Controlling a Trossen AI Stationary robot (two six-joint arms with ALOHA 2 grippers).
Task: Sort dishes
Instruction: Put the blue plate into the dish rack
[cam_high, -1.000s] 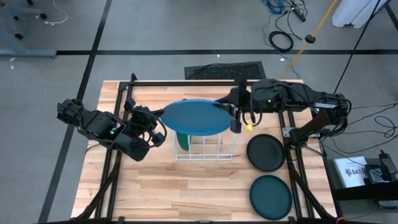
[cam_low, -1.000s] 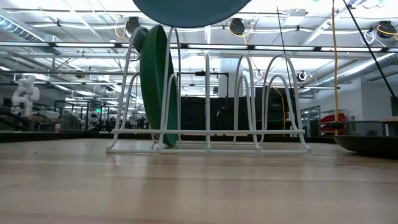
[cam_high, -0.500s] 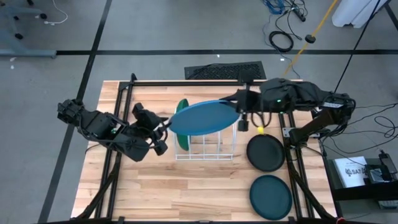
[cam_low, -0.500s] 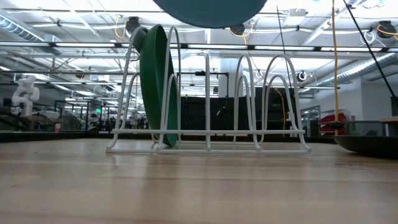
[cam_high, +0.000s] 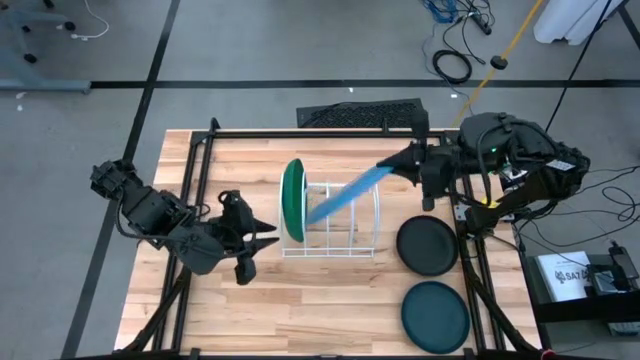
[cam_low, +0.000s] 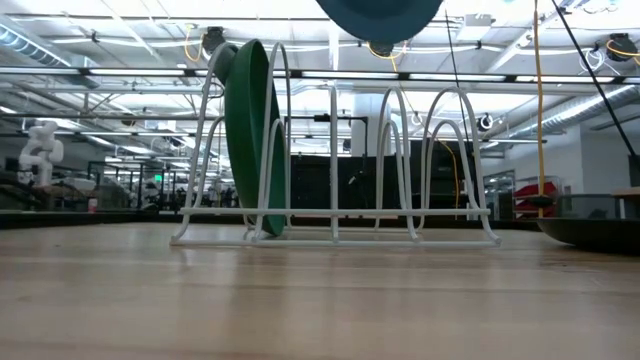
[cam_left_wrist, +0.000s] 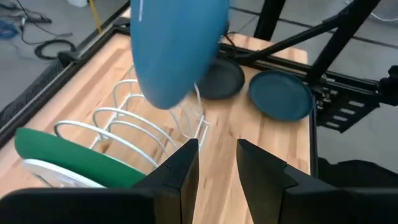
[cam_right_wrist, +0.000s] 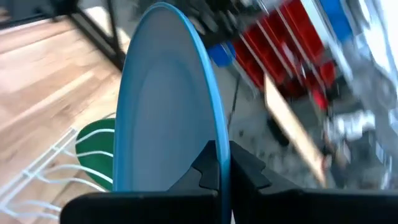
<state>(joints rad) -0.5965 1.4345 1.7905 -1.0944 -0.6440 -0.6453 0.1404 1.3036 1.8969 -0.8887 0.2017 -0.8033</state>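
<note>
Right pincer (cam_high: 418, 168) is clamped on the rim of the light blue plate (cam_high: 347, 194), both fingers pinching its edge as the right wrist view shows. Plate hangs edge-on above the white wire rack (cam_high: 332, 232), clear of the wires, its long axis slanting from the pincer down toward the rack's middle slots. Green plate (cam_high: 292, 199) already stands upright in the end slot on the left-arm side. Judgement: coming move depends on squaring the blue plate's edge to a free slot beside the green one. Black plate (cam_high: 428, 245) and dark teal plate (cam_high: 435, 316) lie flat on the bench (cam_high: 300, 310), right of the rack. Left pincer (cam_high: 252, 243) waits near the rack's left end, fingers apart, empty.
</note>
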